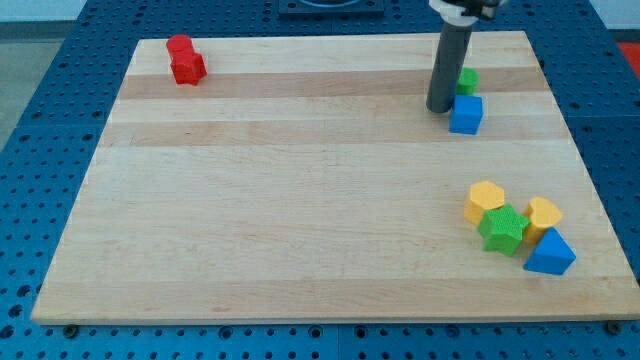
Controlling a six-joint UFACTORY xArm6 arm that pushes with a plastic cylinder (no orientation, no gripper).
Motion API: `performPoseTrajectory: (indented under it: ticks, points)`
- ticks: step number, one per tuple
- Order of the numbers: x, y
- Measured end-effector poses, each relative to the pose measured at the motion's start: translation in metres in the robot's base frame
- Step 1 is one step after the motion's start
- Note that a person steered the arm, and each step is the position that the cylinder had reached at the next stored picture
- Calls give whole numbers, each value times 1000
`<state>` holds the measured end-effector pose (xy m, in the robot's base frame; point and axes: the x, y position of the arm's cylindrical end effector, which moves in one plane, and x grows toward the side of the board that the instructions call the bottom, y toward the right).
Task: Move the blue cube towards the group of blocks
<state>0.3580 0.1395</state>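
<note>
The wood surface (300, 200) sits on a blue holey mat. No claw here, just a rod, so nothing is held. My tip (440, 109) is just left of the blue cube (466, 115), near the view's top right. The cube looks small, light & hard, prob slides easy. Push its top side so it goes down to the group of blocks (515, 228).

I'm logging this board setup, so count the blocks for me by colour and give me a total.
Red: 2, the red blocks touching at the view's top left.
Green: 2, the small green block and the green block.
Blue: 2, the blue cube beside my tip and the blue wedge.
Yellow: 2, the yellow block and the second yellow block.
Total: 8
</note>
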Motion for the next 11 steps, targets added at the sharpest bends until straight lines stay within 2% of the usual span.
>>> performPoseTrajectory:
  ticks: [1, 3, 6, 10, 11]
  points:
    - [12, 0]
    - [-29, 0]
    - [-26, 25]
    - [85, 25]
    - [100, 25]
